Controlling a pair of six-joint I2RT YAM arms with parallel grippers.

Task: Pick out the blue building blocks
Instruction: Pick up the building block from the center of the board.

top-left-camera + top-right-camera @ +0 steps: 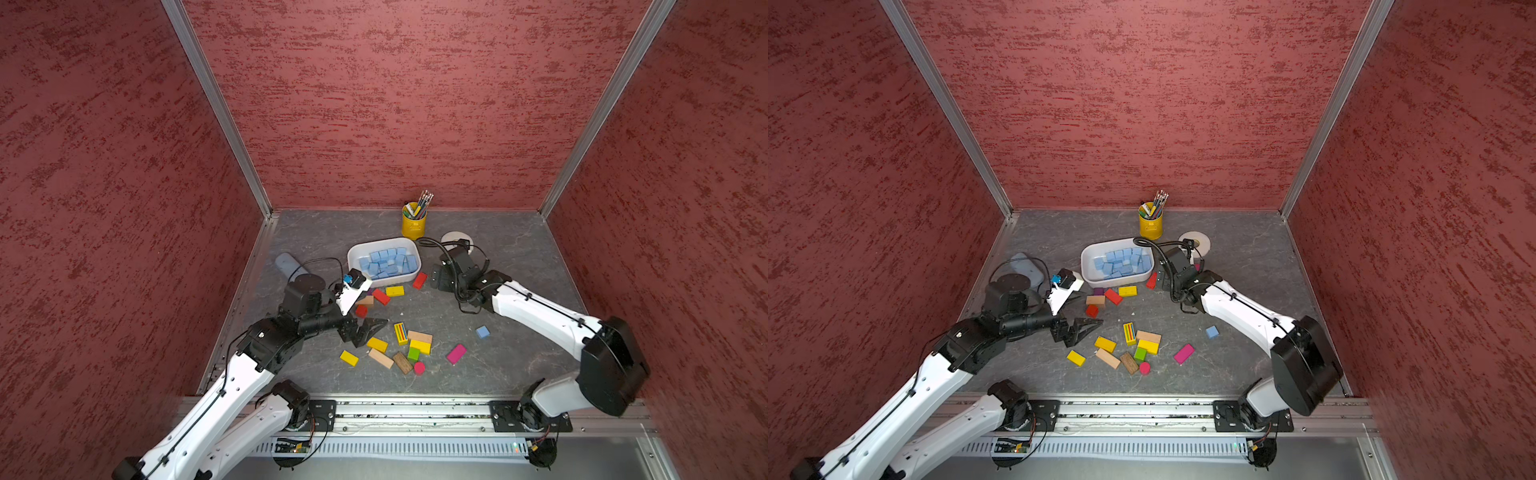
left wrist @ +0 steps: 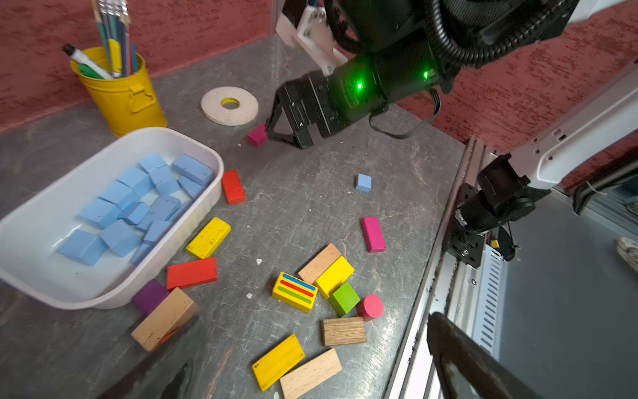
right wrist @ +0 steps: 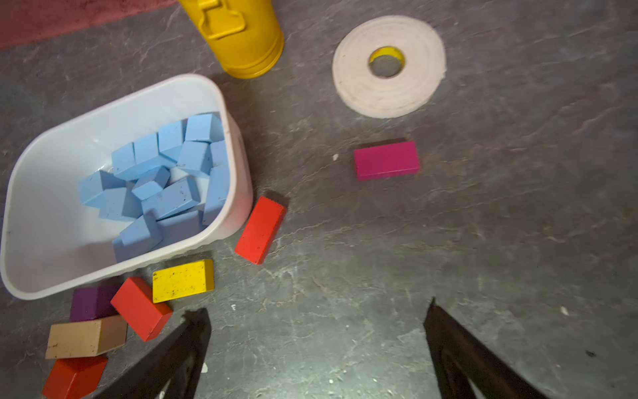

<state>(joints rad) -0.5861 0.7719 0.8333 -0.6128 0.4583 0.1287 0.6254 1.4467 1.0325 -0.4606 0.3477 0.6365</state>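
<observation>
— Blue wooden building blocks (image 1: 388,262), in both top views?
— Heaped in a white plastic tub (image 1: 350,258) between the two grippers. One small blue cube (image 1: 482,331) lies alone beside the right forearm, back from that gripper. The left gripper (image 1: 371,333) hangs spread wide and empty, near a yellow rectangular block (image 1: 377,344).
— Left wrist view?
— The tub sits ahead of the left gripper, off to one side, and the cube lies farther ahead. The right gripper (image 2: 286,138) has a magenta rectangular block (image 2: 257,135) near its tips. Print on its black body is too blurred to read.
— Right wrist view?
— Its fingers (image 3: 440,331) stand far apart with nothing between them; the magenta block lies ahead, clear of them.
</observation>
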